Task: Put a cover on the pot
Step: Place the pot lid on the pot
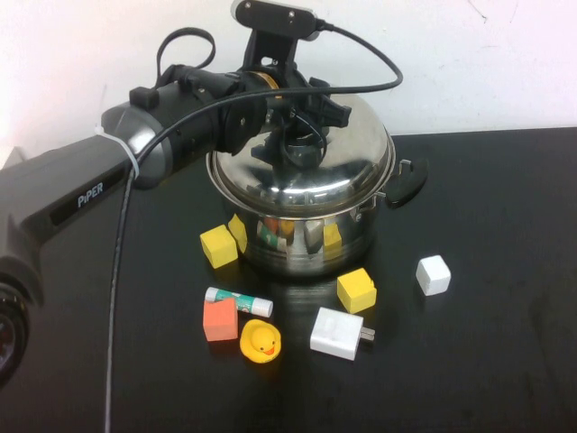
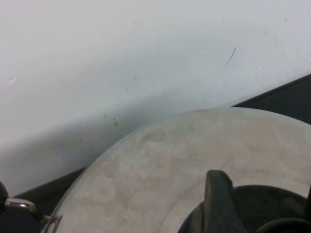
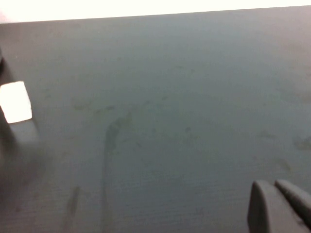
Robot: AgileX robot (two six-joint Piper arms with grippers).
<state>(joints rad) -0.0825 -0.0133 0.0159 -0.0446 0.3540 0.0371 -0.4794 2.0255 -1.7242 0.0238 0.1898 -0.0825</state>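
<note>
Your left gripper (image 1: 293, 135) is sitting over the middle of the domed stainless-steel lid (image 1: 338, 158), its jaws clenched around the lid's black knob, presumably so the dome comes down level on the rim. The lid is resting on, or just above, the large shiny stainless-steel pot (image 1: 311, 239) with black side handles, which is standing toward the far edge of the black worktop (image 1: 505, 343), near its middle. I judge the cover nearly seated; you are probably only needing to let go.

In front of the pot, toward the near edge, small things are crowding in: a yellow block (image 1: 218, 245) just beside the pot's wall, an orange block (image 1: 220, 319), a glue stick (image 1: 238, 301), a yellow rubber duck (image 1: 260, 342), a white charger plug (image 1: 338, 333), another yellow block (image 1: 356, 290) and a white cube (image 1: 433, 274). Straight up is your freest way out.

The right gripper (image 3: 282, 206) is hanging over bare worktop toward the right edge, its fingers pressed together on nothing, well apart from the pot.
</note>
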